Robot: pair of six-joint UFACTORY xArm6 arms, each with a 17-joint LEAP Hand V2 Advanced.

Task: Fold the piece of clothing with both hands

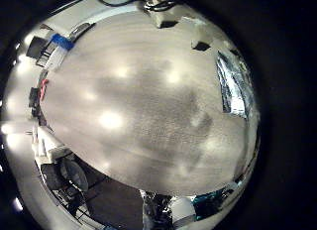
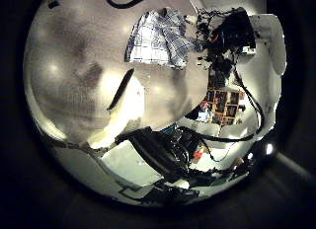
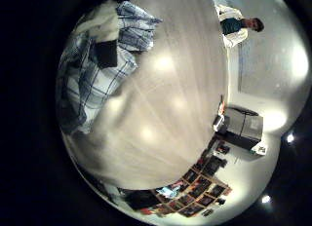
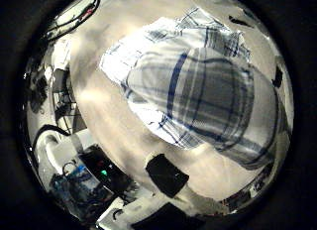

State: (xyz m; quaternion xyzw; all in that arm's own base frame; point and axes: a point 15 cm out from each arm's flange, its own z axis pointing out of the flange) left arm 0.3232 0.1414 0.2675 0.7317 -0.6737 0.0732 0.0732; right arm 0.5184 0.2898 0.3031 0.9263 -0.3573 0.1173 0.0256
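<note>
Beside the shirt (image 4: 193,86), bare table (image 1: 149,91)

Garment (image 4: 193,86) partly lifted off the table (image 1: 149,101) in a bulging fold at the right hand's palm (close to it); a hand (image 2: 229,37) beside the garment's edge.

A wide pale wood-grain table top (image 1: 149,101) carries several bright spots of lamp light. Past the table's edge stands a dark open shelf unit (image 3: 190,192) filled with small things, and a dark boxy cabinet (image 3: 239,124) nearby.
</note>
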